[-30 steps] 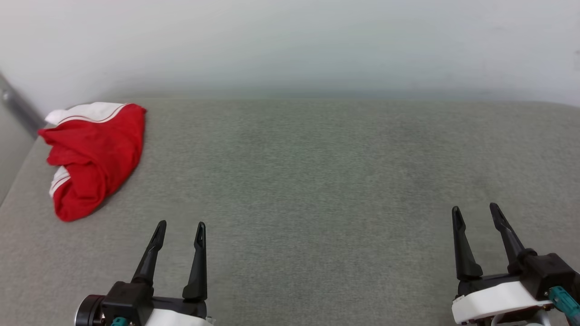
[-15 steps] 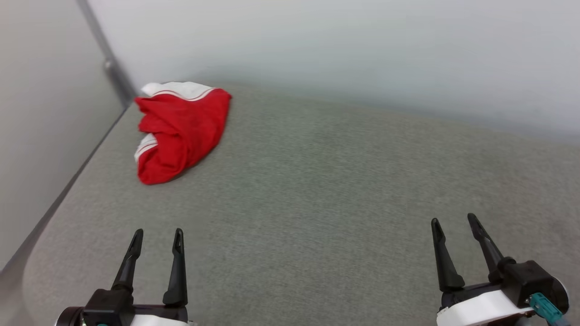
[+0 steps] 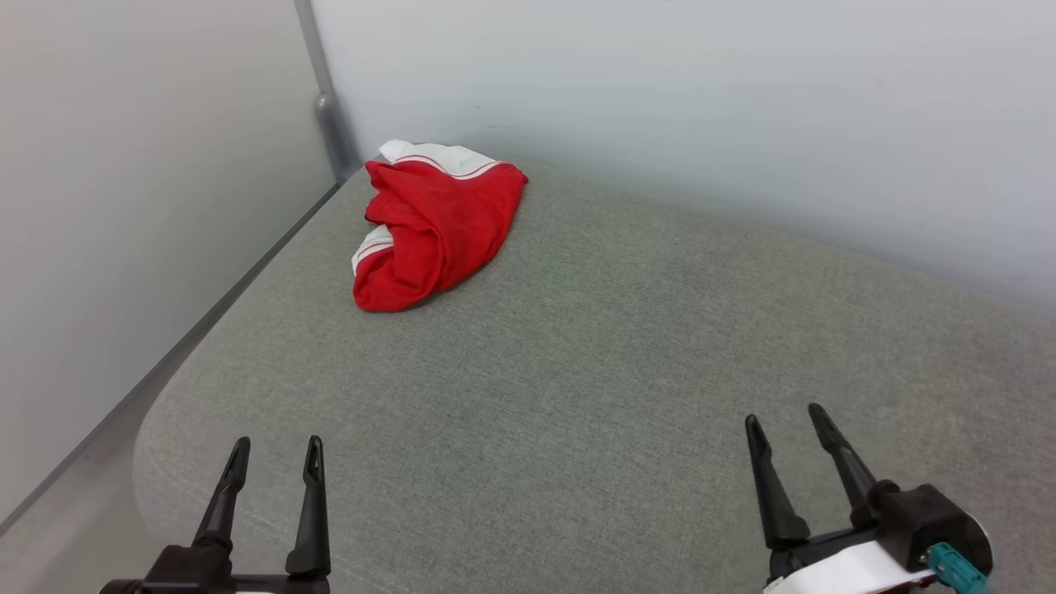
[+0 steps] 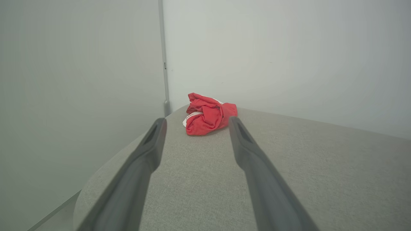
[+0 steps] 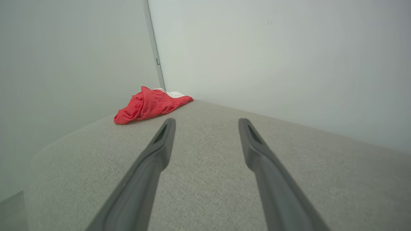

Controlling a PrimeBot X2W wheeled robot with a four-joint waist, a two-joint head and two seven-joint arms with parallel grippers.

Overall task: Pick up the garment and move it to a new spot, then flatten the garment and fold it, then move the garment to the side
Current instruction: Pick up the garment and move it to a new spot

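The garment [image 3: 433,227] lies crumpled in a red heap with white striped-trim sleeve parts showing, at the far left corner of the grey surface. Its print is hidden in the folds. The left wrist view has the garment [image 4: 208,114] straight ahead beyond the fingers; in the right wrist view the garment [image 5: 151,104] is far off to the left. My left gripper [image 3: 276,450] is open and empty at the near left edge, well short of the heap. At the near right my right gripper [image 3: 784,417] also stands open, holding nothing.
The grey fabric-covered surface [image 3: 594,363] has a rounded near-left corner [image 3: 161,412]. Pale walls [image 3: 660,99] close it in at the back and on the left, with a grey metal post [image 3: 326,107] in the corner just behind the garment.
The head camera has turned left, so the garment sits nearer the picture's middle and the left wall and corner post have come into view. Both grippers stay open and have turned left with the camera.
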